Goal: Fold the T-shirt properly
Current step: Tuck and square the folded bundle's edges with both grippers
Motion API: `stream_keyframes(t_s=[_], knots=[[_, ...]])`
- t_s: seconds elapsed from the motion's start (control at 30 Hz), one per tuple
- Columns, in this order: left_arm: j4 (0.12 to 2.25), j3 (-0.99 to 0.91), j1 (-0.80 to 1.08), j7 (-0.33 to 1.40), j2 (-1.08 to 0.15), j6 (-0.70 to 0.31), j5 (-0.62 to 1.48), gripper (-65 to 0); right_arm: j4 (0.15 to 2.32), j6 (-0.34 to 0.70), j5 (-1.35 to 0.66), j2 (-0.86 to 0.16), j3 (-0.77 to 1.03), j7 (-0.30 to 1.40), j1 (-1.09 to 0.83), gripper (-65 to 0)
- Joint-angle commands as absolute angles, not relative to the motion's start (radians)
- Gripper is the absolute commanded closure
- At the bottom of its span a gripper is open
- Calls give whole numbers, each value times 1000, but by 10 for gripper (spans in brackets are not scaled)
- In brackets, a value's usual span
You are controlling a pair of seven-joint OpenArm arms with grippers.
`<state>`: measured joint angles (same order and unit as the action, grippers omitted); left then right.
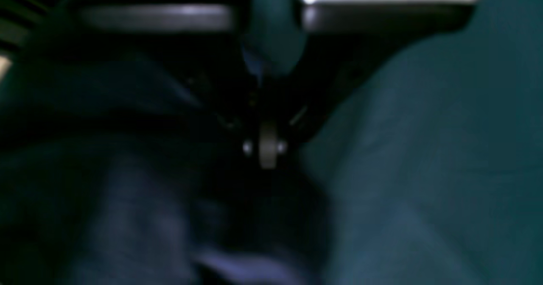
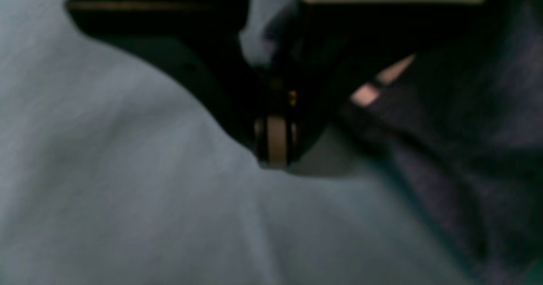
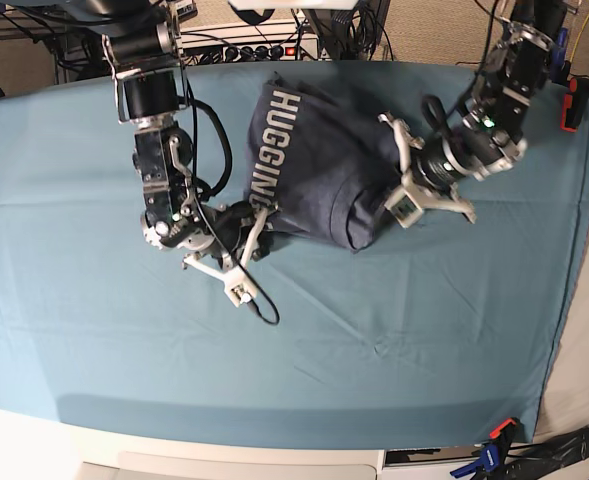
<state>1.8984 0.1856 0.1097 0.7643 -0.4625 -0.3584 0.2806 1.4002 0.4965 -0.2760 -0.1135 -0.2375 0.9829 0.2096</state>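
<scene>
Because the T-shirt (image 3: 314, 165) lies bunched in the upper middle of the table (image 3: 424, 340), with the white lettering turned up along its left side, you have no flat shape to fold from, and each pull can make the heap worse. Your right claw (image 3: 256, 222) is at the lower left edge of the garment and your left claw (image 3: 392, 195) at its lower right edge; both are closed together, and I judge each is pinched on the T-shirt cloth, though the wrist views are dark and blurred, so how much is caught I cannot tell.

The main danger, I think, is not the teal table cloth (image 3: 94, 300). In the left wrist view it lies well below the claw, so it is not pinched together with the shirt and would not lift with it. But if you pull the two arms apart unevenly, a thin pinch may slip out, or several layers may come up as one.
</scene>
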Motion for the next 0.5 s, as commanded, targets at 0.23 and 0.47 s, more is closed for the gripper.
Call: stream_keyframes(t_s=[0.23, 0.47], knots=[[1913, 74, 95, 787, -530, -355, 292, 0, 1625, 513, -307, -116, -241, 1110, 117, 0], [1913, -34, 192, 946, -653, -396, 543, 0, 1644, 512, -233, -116, -241, 1089, 114, 0]])
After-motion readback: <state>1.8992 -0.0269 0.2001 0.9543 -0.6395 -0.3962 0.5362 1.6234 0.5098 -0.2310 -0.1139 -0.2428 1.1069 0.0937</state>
